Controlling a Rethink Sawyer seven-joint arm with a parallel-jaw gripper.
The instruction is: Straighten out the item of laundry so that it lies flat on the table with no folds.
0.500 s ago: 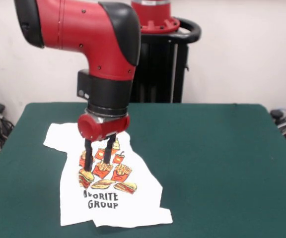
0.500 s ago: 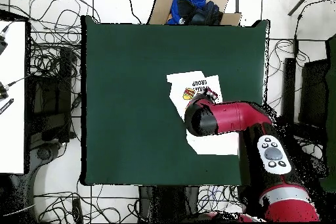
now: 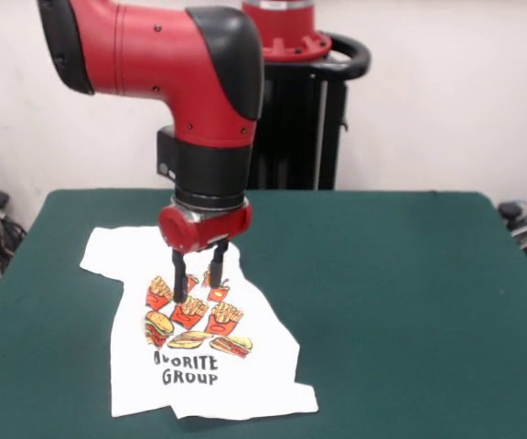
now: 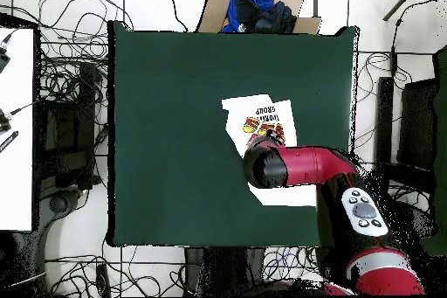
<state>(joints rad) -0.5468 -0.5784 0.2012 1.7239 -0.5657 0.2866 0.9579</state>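
Table (image 4: 175,137): green top. Shirt (image 4: 262,120) toward its right side, part-hidden under red arm (image 4: 301,168).

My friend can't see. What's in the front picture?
A red robot arm's open hand hangs over a rumpled white T-shirt with burger and fries pictures, lying on a green table.

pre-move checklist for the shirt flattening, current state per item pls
1. T-shirt lying flat: not ok, its right edge and bottom hem look folded.
2. Gripper open: ok, the two fingers stand apart above the print.
3. Gripper holding cloth: no, nothing seen between the fingers.
4. Fingertips touching the fabric: cannot tell from either view.
5. Room on the table to spread the shirt: ok, bare green felt lies beside it.
6. Full shirt outline in the overhead view: not ok, the arm covers part of it.
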